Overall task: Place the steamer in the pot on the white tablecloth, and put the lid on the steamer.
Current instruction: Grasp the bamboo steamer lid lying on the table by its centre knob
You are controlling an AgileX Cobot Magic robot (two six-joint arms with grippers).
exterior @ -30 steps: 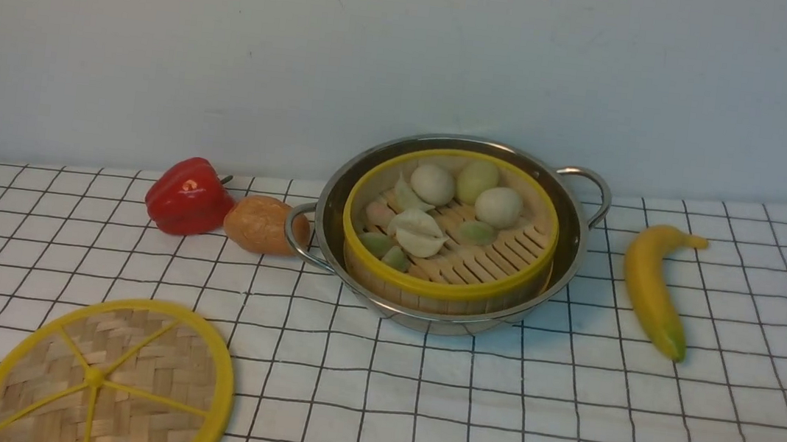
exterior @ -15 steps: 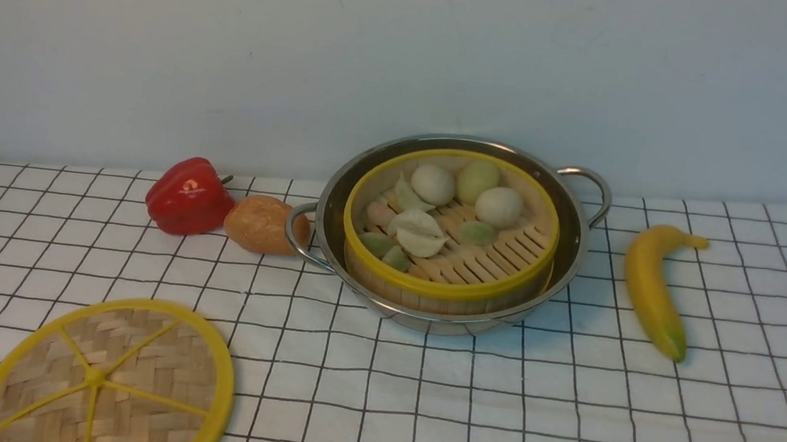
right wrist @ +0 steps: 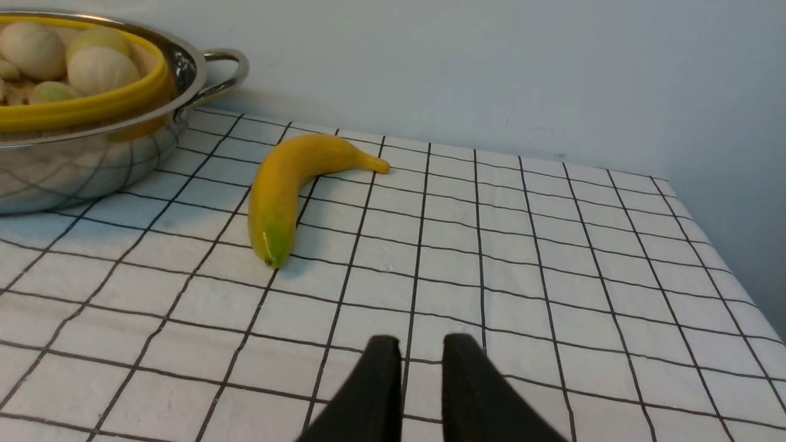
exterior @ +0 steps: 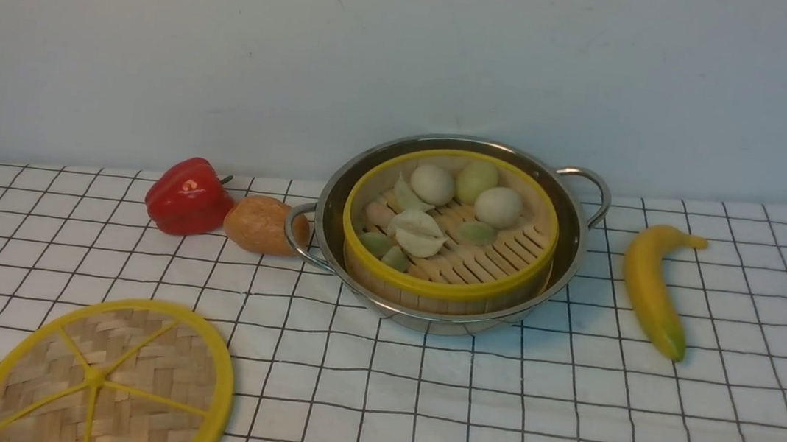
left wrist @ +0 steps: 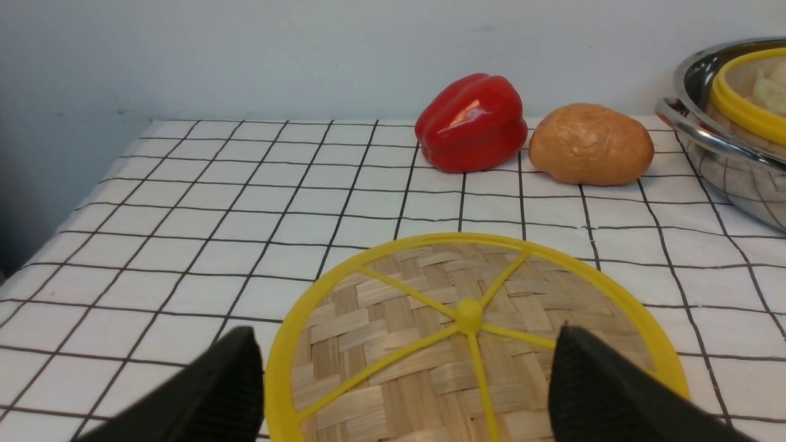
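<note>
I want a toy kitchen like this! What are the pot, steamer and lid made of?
The pot looks like polished steel: mirror-shiny, with reflections. The steamer looks like bamboo: pale slats, plus a yellow, maybe plastic rim. The lid looks like woven bamboo strips, same yellow rim.

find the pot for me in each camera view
Front: the pot sits mid-picture, between the potato and the banana.
Left wrist: the pot is cut off at the edge, beyond the potato.
Right wrist: the pot is cut off, beside the banana.
Shared landmark: the steamer and its yellow rim inside the pot.
</note>
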